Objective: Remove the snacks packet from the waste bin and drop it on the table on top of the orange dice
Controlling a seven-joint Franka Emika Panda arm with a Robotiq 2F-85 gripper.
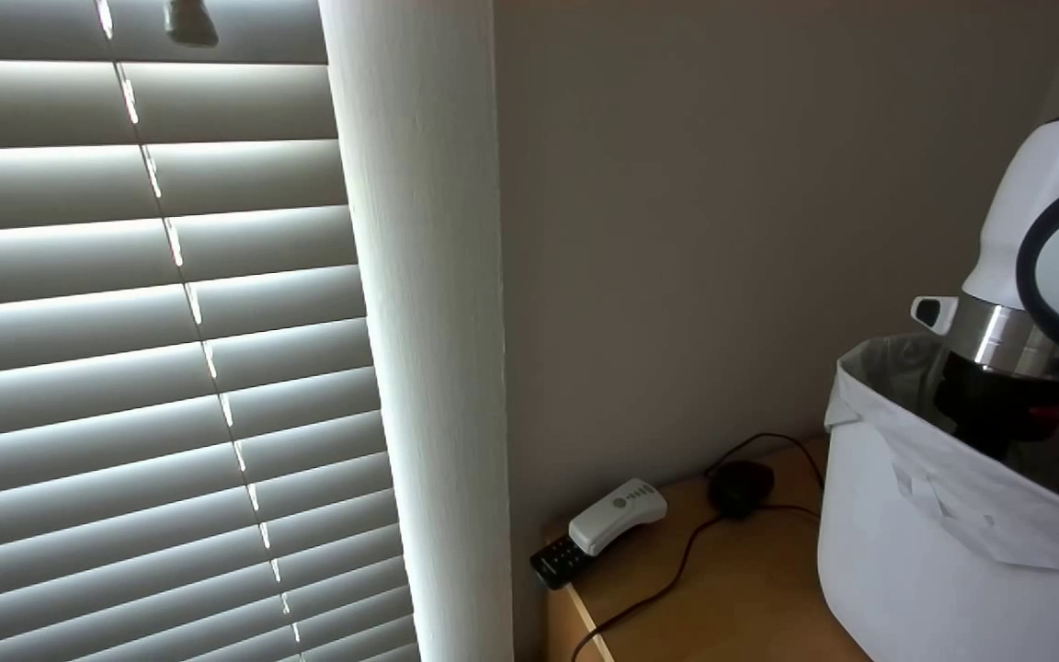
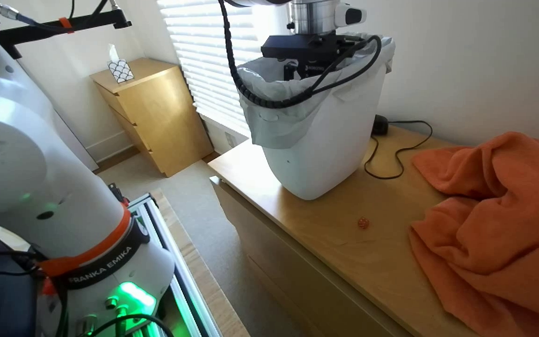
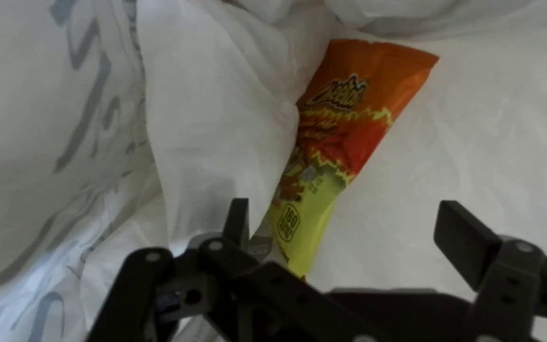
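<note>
Hand (image 3: pixel 344 221) spread wide; snacks packet (image 3: pixel 342 137) orange, red, yellow-green, lettered "Cheetos".

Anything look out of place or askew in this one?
Yes: the waste bin stands on the table rather than the floor, and in an exterior view a white device overlaps a black remote, whose end seems to overhang the table's edge.

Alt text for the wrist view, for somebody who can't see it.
A Cheetos snacks packet, orange, red and yellow-green, lies slanted in a creased white plastic bag, its left side partly covered by a fold. The open gripper spans the bottom of the picture, hiding the packet's lower end.
</note>
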